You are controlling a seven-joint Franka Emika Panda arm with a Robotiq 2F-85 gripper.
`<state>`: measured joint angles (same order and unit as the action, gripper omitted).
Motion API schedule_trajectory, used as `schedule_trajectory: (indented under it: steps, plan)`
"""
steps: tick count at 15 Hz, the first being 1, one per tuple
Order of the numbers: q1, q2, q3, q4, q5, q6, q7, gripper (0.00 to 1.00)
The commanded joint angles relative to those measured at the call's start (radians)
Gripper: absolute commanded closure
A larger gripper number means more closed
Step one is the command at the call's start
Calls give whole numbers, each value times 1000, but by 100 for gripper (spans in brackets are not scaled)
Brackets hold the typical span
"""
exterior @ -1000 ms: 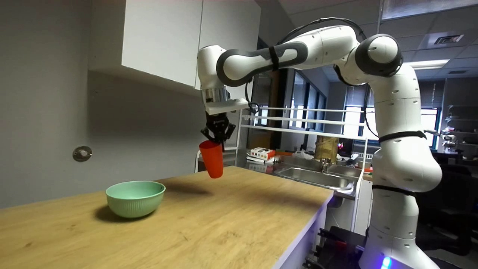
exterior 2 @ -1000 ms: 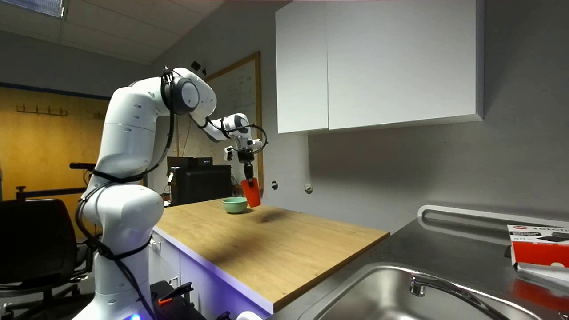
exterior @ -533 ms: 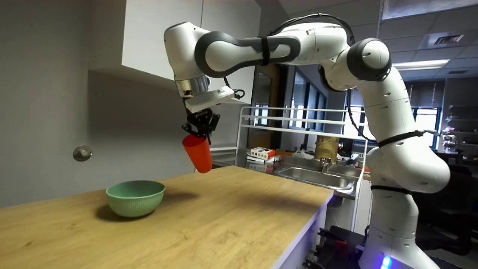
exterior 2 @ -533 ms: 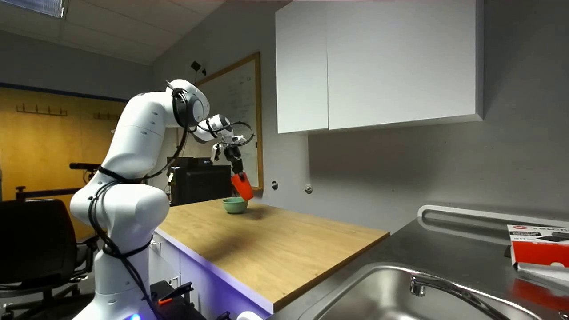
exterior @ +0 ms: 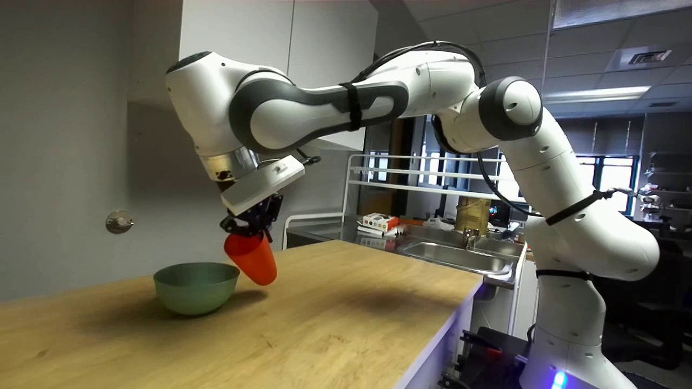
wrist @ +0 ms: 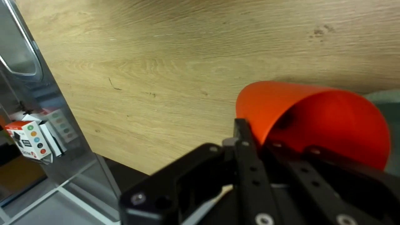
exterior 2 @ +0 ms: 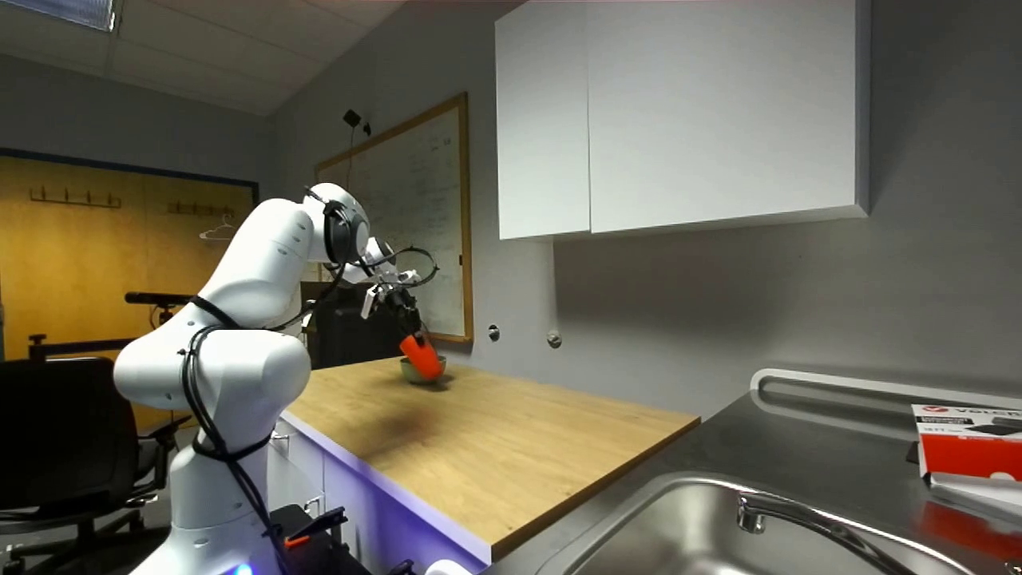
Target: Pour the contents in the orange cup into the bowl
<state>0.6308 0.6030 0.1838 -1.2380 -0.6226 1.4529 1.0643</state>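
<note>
My gripper is shut on the rim wall of the orange cup, one finger outside and one inside. The cup is tilted, its mouth leaning toward the bowl and its base off the table. In an exterior view it hangs beside the bowl's right rim. In an exterior view the cup covers part of the bowl. In the wrist view the cup shows its inside, partly hidden by the gripper; no contents are visible. The bowl's edge shows beyond the cup.
The bowl stands on a wooden table near the wall. A white cabinet hangs over the table, close behind the arm. A sink and a boxed item are beside the table. A white rack stands behind.
The gripper has carried the cup toward the bowl and lowered it, and the cup is more tilted. The arm's shadow now falls over the bowl, which has not moved.
</note>
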Motion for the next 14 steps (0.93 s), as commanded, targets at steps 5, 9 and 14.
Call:
schedule_trajectory:
  steps: [5, 9, 14]
  plan:
    - [124, 179, -127, 272, -114, -107, -28, 99]
    - [157, 208, -172, 381, -160, -161, -43, 99]
    - [179, 272, -208, 470, -191, -186, -44, 99]
